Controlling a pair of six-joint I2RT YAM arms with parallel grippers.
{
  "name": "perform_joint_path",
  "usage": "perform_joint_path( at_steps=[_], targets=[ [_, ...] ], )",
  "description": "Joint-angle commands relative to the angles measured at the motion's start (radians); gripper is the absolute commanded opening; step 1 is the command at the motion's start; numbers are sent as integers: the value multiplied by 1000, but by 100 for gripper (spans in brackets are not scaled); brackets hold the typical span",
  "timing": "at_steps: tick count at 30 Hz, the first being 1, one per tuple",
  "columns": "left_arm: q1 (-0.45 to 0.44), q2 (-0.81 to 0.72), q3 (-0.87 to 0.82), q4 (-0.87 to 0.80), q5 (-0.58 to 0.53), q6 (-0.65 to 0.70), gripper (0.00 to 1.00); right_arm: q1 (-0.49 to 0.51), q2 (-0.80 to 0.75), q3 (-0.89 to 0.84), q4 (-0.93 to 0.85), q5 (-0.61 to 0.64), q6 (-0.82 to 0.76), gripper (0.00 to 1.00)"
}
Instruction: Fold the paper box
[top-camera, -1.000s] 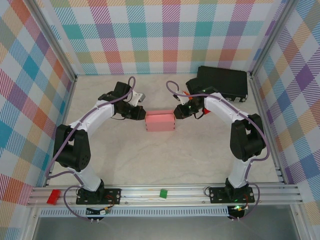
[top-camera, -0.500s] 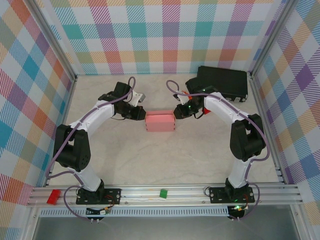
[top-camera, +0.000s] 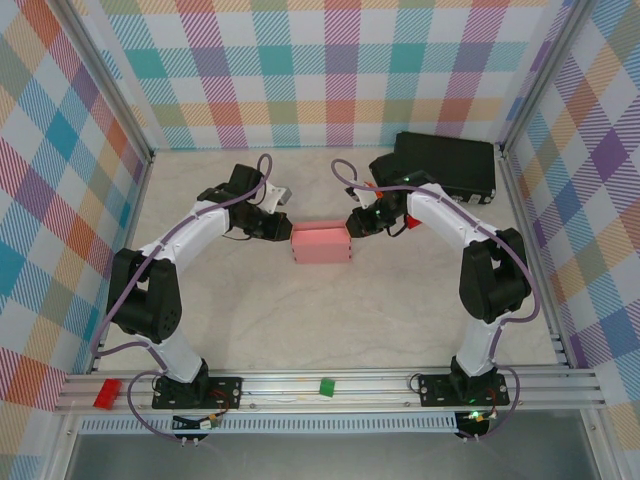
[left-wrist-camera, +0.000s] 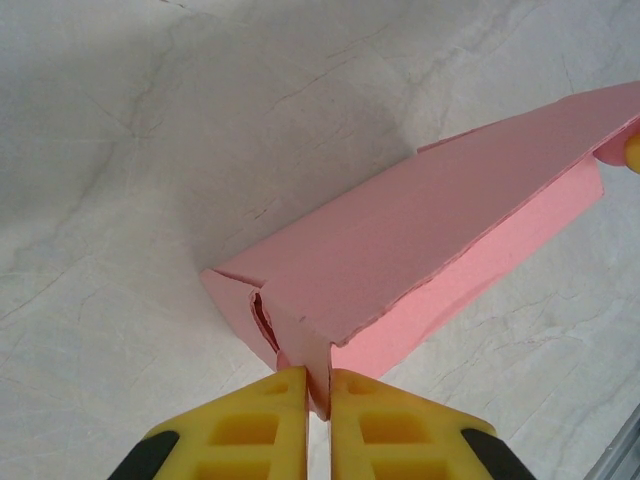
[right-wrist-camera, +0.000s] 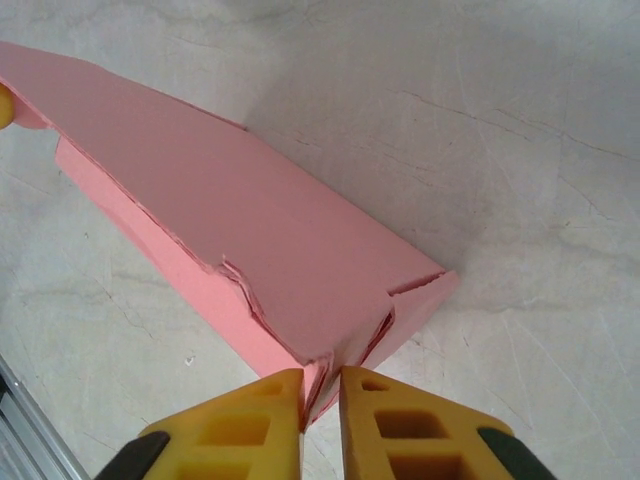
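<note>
The paper box (top-camera: 320, 242) is a small pink rectangular box in the middle of the table, its lid flap down and its edges a little ragged. My left gripper (top-camera: 284, 228) is at its left end. In the left wrist view the yellow fingers (left-wrist-camera: 262, 425) of the left gripper (left-wrist-camera: 318, 392) are shut on a pink tab at the paper box's (left-wrist-camera: 430, 240) near corner. My right gripper (top-camera: 352, 224) is at the right end. The right gripper (right-wrist-camera: 321, 395) pinches the folded card at the paper box's (right-wrist-camera: 260, 250) end corner.
A black case (top-camera: 446, 164) lies at the back right, close behind the right arm, with a small orange and red piece (top-camera: 410, 222) beside that arm. On the front rail sit a red block (top-camera: 106, 392) and a green block (top-camera: 326, 385). Checked walls enclose the table.
</note>
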Motion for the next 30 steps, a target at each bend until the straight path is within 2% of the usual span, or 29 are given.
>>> perform_joint_path(
  at_steps=[1,15,30],
  targets=[
    [-17,16,-9,-24,4,3,12,17,13,30,-15,-11,21,15],
    [-22,27,-3,-28,1,2,12,25,26,39,-15,-14,45,11],
    [-25,31,1,-34,-4,3,12,25,40,58,-29,-31,58,17]
  ],
)
